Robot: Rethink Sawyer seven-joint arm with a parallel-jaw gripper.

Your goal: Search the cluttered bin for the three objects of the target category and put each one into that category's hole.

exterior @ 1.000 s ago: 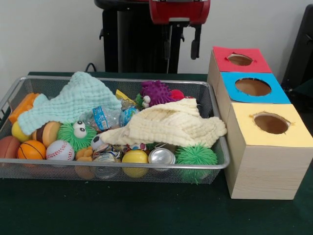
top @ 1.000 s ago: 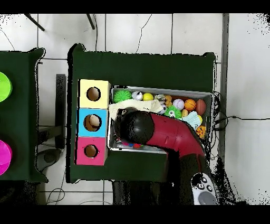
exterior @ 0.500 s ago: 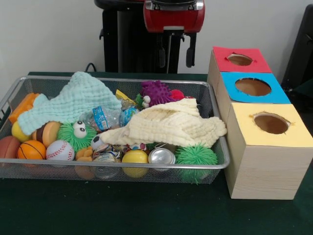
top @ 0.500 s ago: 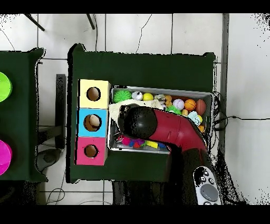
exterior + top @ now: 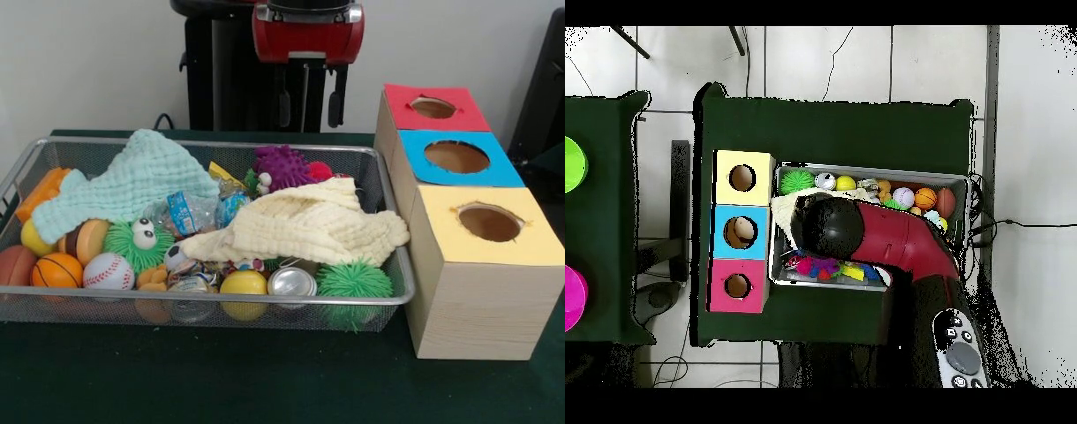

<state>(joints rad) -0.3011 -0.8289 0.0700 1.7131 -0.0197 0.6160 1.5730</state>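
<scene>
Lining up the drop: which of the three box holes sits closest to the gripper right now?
The hole in the blue box, in the middle of the row. The gripper hangs empty just beside it; the red and yellow boxes sit farther off.

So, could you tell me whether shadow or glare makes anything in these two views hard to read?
Front view: even light, slight glare on the silver can, the wooden insides of the boxes visible through the holes. Overhead view: the arm hides much of the bin, but no shadow hampers reading.

A plain pale wall (image 5: 88, 62) stood behind the dark green table (image 5: 221, 380). Seen from overhead, the floor (image 5: 855, 62) was light tile with thin cracks, and a second green table (image 5: 605, 220) stood alongside.
</scene>
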